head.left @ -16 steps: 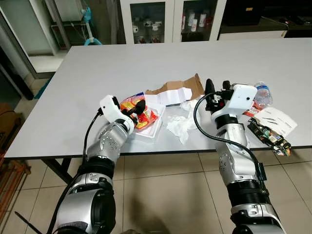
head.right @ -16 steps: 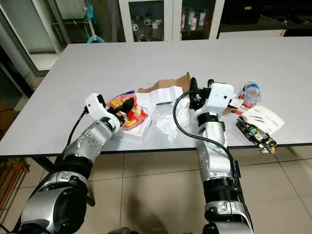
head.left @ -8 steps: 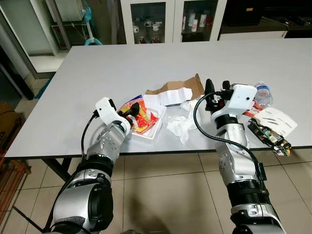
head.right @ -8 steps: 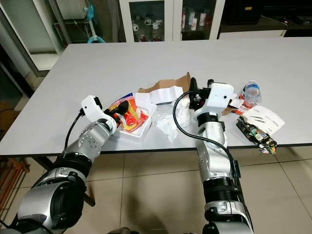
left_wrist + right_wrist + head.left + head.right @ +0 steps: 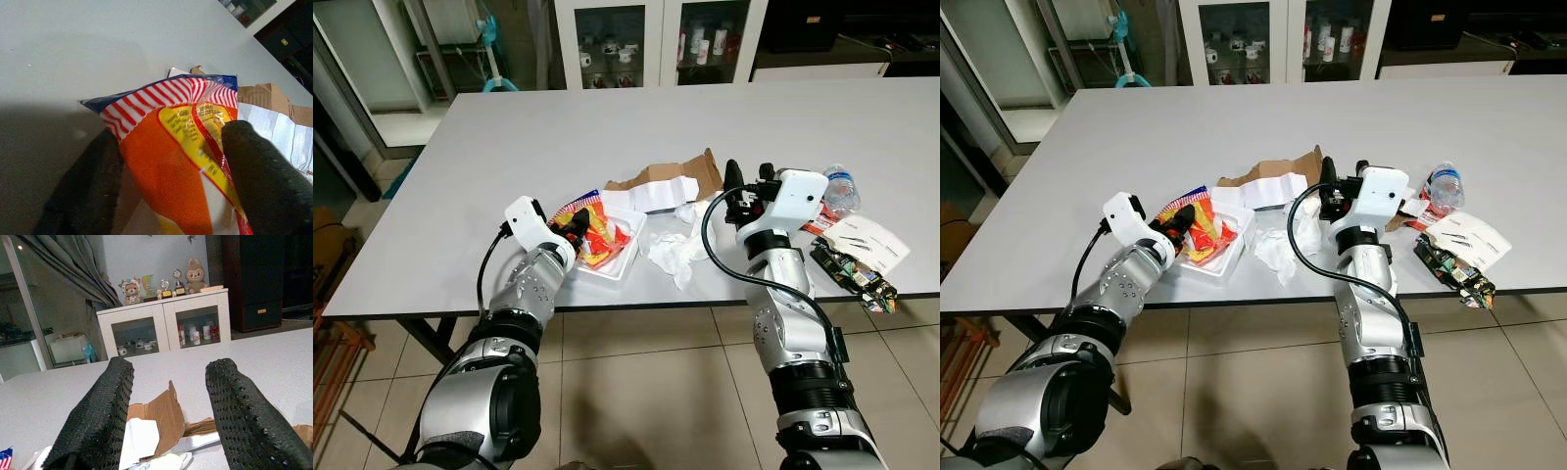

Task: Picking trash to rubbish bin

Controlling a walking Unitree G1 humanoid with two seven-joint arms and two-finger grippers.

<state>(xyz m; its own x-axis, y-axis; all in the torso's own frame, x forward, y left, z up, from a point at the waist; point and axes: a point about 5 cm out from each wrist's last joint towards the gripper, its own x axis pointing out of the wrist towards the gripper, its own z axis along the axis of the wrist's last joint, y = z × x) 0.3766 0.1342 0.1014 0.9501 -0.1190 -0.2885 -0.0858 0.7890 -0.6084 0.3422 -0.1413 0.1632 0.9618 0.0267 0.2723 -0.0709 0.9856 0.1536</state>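
Step in hand: grasp phase on the first trash item. Left gripper (image 5: 576, 226) sits at the orange-and-red snack wrapper (image 5: 181, 156), which lies in the white foam tray (image 5: 619, 262) at centre-left of the head view, near the front edge of the bench (image 5: 607, 127). In the left wrist view the two black fingers (image 5: 264, 181) straddle the wrapper, one each side. They stand wide apart, so I judge the jaws still open around the wrapper, not yet closed on it.

Right gripper (image 5: 732, 186) hovers right of centre above the crumpled white tissue (image 5: 674, 253), jaws released, nothing between them; torn cardboard (image 5: 164, 418) lies just ahead.

Other trash at right of frame: plastic bottle (image 5: 840, 188), printed wrapper (image 5: 854, 270).

Next move, my read: close the jaws on the wrapper and lift it clear of the tray without dragging the tray along, then locate a bin, which I can't make out here.
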